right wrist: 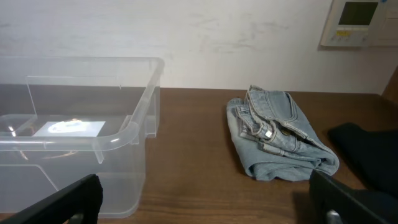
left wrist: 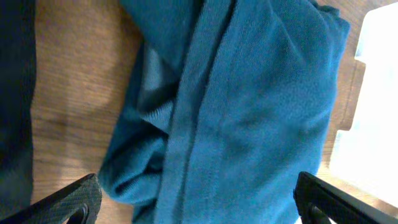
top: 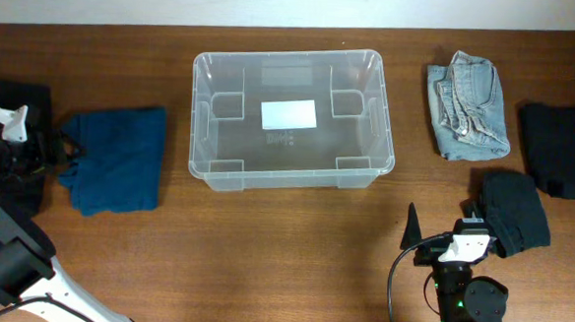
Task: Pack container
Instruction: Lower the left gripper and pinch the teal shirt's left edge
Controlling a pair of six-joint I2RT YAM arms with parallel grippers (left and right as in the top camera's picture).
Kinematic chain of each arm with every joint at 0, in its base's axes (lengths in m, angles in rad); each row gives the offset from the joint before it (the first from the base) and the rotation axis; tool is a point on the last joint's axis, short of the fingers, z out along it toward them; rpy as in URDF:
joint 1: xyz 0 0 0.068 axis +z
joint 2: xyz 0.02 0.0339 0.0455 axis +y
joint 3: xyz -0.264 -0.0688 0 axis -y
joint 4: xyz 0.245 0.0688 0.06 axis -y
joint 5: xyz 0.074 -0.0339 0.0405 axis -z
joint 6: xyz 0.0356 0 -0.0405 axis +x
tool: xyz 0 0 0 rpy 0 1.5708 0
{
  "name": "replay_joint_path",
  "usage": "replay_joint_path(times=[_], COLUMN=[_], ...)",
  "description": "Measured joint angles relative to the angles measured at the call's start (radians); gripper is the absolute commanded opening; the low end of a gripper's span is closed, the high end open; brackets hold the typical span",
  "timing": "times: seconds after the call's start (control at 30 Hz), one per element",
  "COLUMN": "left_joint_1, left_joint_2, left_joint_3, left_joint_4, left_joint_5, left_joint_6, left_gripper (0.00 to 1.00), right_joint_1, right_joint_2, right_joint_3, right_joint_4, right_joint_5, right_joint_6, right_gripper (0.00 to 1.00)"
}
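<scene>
The container [top: 379, 116], a clear plastic bin with a white label on its base, stands empty at the table's middle back; it also shows in the right wrist view [right wrist: 124, 134] and at the right edge of the left wrist view [left wrist: 373, 124]. My left gripper [top: 63, 154] is open, its fingers spread wide over the near edge of a folded blue garment [left wrist: 249, 112], not closed on it. My right gripper [top: 444, 226] is open and empty above bare table, in front of the container's right end [right wrist: 205, 211].
The blue garment [top: 115, 157] lies left of the container, with a black garment [top: 14, 102] further left. Folded jeans [top: 468, 106] lie right of the container [right wrist: 280, 140]. Two black garments [top: 564, 151] [top: 515, 210] lie at the far right.
</scene>
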State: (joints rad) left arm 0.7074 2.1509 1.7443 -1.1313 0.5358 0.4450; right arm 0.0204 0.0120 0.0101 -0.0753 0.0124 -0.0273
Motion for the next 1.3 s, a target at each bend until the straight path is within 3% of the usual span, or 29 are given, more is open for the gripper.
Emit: replay_joint_path(times=[0.53,1.3], left_joint_1=[0.0,0.0], left_joint_2=[0.042,0.129], left_joint_3=[0.0,0.002], left_joint_4=[0.053,0.037], left_joint_5=[-0.096,0.019], left_joint_6=[0.049,0.038], left_gripper=[0.99,0.99], right_joint_1=[0.0,0.0], right_joint_2=[0.0,0.0], right_joint_3=[0.0,0.0], right_joint_4=[0.0,0.0], right_joint_5=[0.0,0.0], right_joint_6=[0.0,0.001], right_gripper=[0.98,0.98])
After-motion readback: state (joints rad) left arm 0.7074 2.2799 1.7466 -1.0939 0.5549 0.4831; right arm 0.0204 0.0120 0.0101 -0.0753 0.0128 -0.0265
